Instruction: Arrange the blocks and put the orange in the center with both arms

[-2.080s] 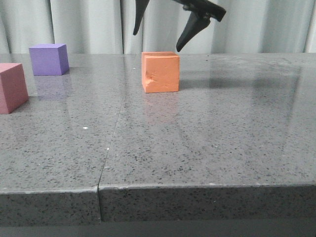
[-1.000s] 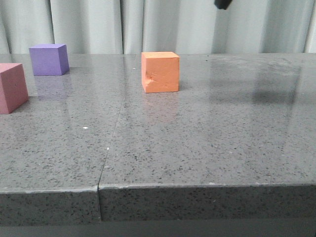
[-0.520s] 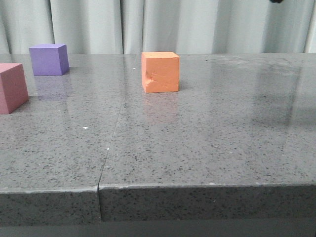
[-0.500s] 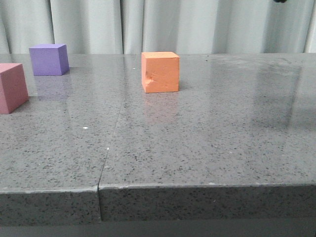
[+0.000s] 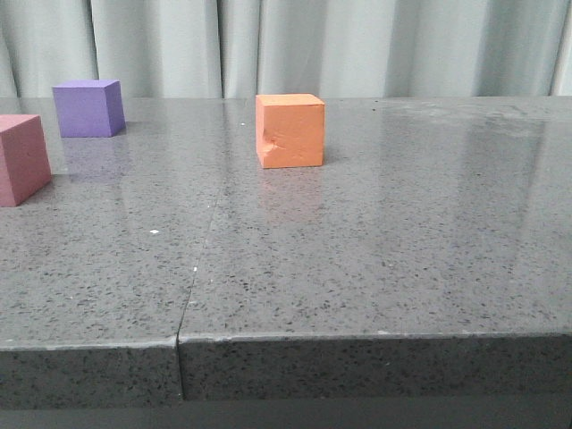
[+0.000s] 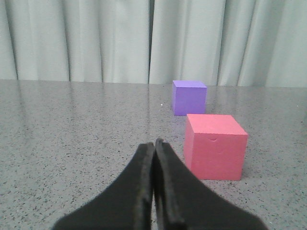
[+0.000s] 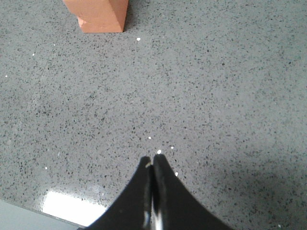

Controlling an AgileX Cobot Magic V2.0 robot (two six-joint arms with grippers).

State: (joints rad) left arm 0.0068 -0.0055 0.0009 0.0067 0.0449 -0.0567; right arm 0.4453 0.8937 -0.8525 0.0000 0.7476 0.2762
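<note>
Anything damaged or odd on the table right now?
One thing: the orange cube has a gouged dent in its front face, near the lower left edge. The purple cube looks intact; the pink-red cube shows only a tiny nick on its face. All three sit flat on the stone tabletop. No spills.

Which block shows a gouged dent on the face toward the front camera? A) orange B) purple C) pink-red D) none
A: in the front view the orange block has a rough notch at its left edge, while the purple block and pink-red block look smooth there.
</note>
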